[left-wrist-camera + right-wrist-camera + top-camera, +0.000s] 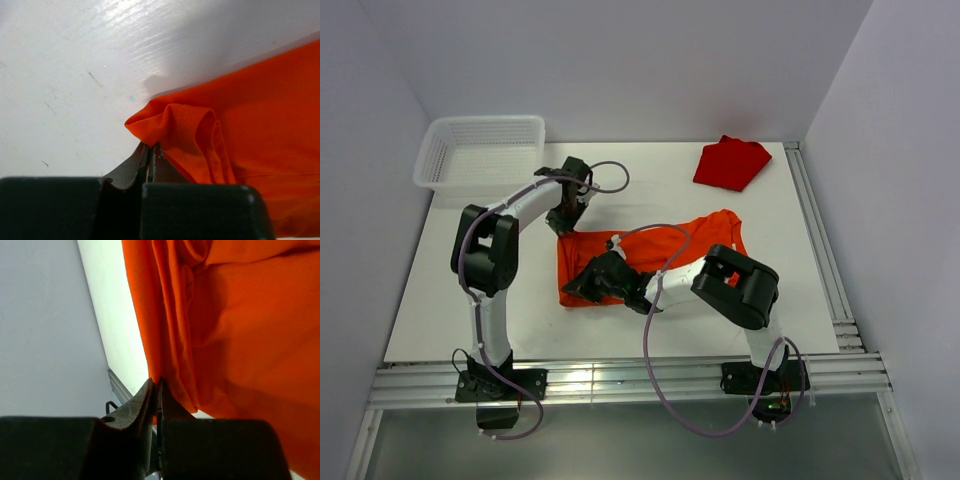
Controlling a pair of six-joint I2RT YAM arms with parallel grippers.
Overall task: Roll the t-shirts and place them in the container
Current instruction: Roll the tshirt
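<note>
A bright orange t-shirt (655,250) lies folded on the white table in the top view. My left gripper (563,222) is shut on its far left corner; the left wrist view shows the bunched orange cloth (185,130) pinched between the jaws (150,146). My right gripper (578,287) is shut on the shirt's near left edge; the right wrist view shows the orange fold (175,340) running into the closed jaws (155,382). A second, darker red shirt (730,162) lies folded at the back right.
A white mesh basket (480,150) stands at the back left. Metal rails run along the table's near edge (620,375) and right edge (815,240). Grey walls enclose the table on three sides.
</note>
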